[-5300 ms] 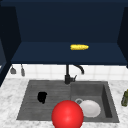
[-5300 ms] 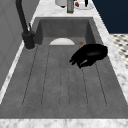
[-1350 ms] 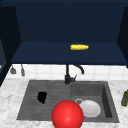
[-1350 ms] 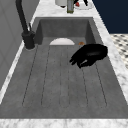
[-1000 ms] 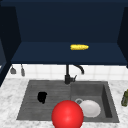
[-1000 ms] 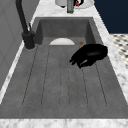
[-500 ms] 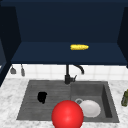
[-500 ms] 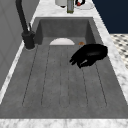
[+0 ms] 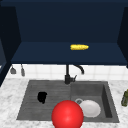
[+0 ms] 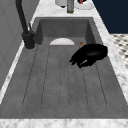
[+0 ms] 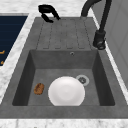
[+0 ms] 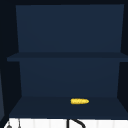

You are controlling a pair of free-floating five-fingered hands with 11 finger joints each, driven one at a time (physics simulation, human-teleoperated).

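Note:
My left hand point(image 9: 42, 97) hovers just above the ribbed drainboard point(image 9: 32, 100) at the sink's left part, fingers loosely relaxed and holding nothing. The left side view has that hand point(image 10: 88, 54) near the drainboard's front edge, fingers pointing toward the wall. It sits at the far end in the right side view point(image 11: 47, 11). A white plate point(image 11: 66, 91) lies in the basin point(image 11: 62, 62), beside a small brown piece point(image 11: 39, 88). A red ball point(image 9: 67, 115) hangs close before the front camera. A yellow corn cob point(image 9: 79, 47) lies on the cabinet shelf.
A black faucet point(image 9: 68, 75) stands behind the sink's middle. A green bottle point(image 9: 124, 98) is on the counter at the right. Two utensils point(image 9: 13, 70) hang on the tiled wall at the left. The open dark-blue cabinet point(image 12: 67, 57) has two shelves.

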